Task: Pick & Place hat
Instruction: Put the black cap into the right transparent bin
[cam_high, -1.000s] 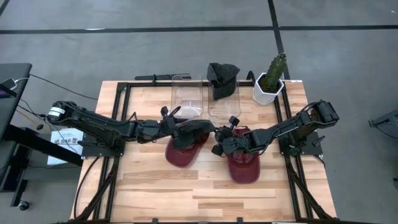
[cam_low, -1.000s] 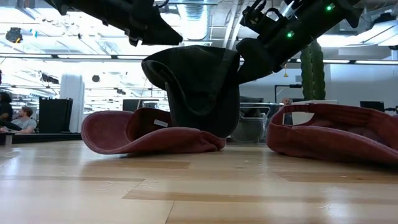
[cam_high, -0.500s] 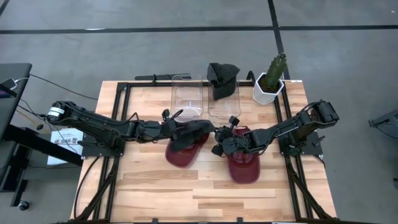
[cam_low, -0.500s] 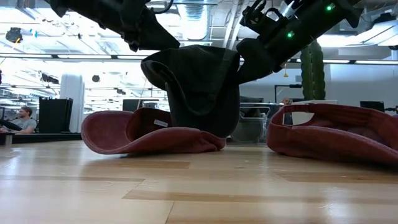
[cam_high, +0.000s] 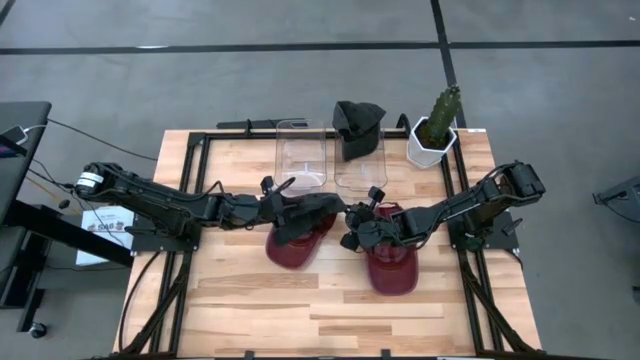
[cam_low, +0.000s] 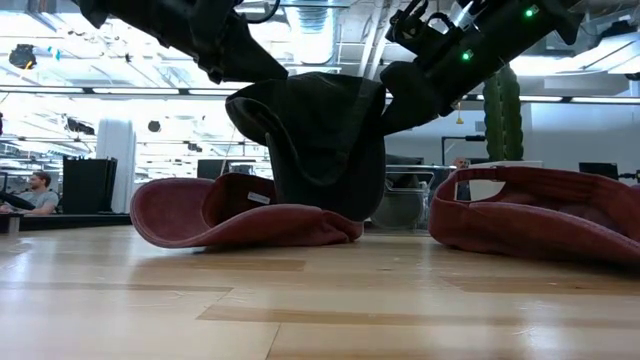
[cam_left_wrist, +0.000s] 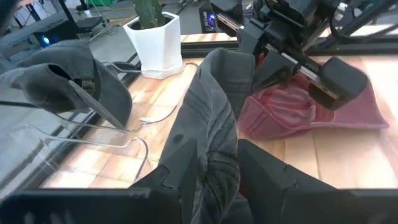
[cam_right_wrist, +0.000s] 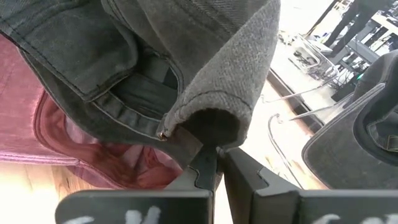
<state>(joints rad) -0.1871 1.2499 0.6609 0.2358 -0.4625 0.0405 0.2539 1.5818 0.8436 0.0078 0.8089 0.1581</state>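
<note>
Both hands are at one load: left hand's part-open fingers straddle the dark hat (cam_high: 305, 212) on one side, right hand (cam_high: 352, 228) pinches its edge opposite, prob. to stretch it open, lifted btwn them above a red cap (cam_high: 296, 245) on the desk (cam_high: 240, 290).

Even overhead light, bright backlight at table level

Ceiling lights (cam_low: 330, 40) glare above the silhouetted dark hat (cam_low: 315, 140); nearest tabletop (cam_low: 300, 320) blurs.
</note>
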